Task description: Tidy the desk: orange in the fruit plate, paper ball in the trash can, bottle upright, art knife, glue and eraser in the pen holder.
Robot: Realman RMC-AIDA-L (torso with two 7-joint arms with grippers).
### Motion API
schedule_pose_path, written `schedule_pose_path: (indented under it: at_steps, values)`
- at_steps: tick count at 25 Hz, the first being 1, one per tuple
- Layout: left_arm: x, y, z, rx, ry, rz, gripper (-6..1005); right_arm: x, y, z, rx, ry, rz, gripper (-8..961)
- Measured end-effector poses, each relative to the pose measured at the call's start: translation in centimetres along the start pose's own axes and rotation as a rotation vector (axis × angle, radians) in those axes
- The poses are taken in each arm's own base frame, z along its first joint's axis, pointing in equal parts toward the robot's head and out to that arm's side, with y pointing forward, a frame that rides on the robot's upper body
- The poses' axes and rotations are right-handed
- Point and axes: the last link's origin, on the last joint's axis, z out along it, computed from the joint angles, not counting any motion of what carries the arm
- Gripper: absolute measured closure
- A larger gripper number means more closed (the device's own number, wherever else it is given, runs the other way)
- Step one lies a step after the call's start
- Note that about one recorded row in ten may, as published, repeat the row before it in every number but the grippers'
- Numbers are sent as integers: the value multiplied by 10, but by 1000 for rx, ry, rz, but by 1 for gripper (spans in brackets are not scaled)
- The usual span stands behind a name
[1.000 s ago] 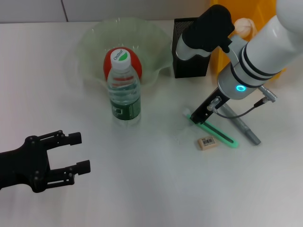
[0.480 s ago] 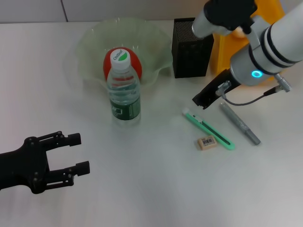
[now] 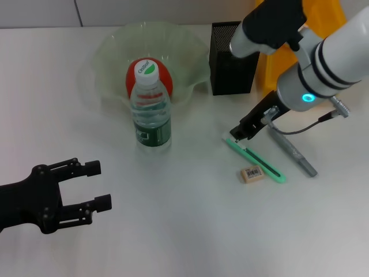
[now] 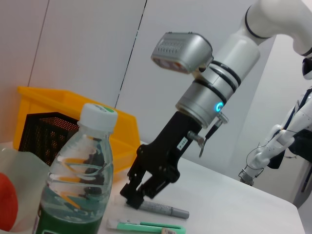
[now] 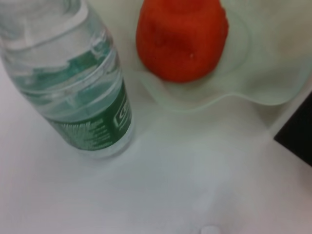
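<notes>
Here, right tool (image 3: 238, 134) — black fingers nearly closed — over slim green plastic art knife (image 3: 255, 157).

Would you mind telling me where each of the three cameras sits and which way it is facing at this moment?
Head view: from the robot's head, looking down at the desk; shows the left gripper and the right gripper above the art knife.
Left wrist view: low on the left arm, looking across the desk at the right gripper; none of its own arm shows.
Right wrist view: on the right arm, looking down; no fingers show.
Shared: all three see the bottle.
</notes>
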Motion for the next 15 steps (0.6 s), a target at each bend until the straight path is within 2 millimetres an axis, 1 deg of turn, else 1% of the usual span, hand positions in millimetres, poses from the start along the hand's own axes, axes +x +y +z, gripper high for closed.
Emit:
schedule_pose_path:
  at_steps: [1,3,8,14,15]
  values:
    - [0,0,0,0,0,0,215,0,2,5,0,4,-6,832]
    - [0,0,0,1,0,2,215,1,2,6,1,5,-6,808]
    - [0,0,0,2,0,4,215,2,6,15,-5,4,-5,606]
    - [-2,0,2,10,0,2,215,3,8,20,-21,-2,5,501]
    - [-3,0,1,13,-1,1,215,3,8,21,-21,0,4,503]
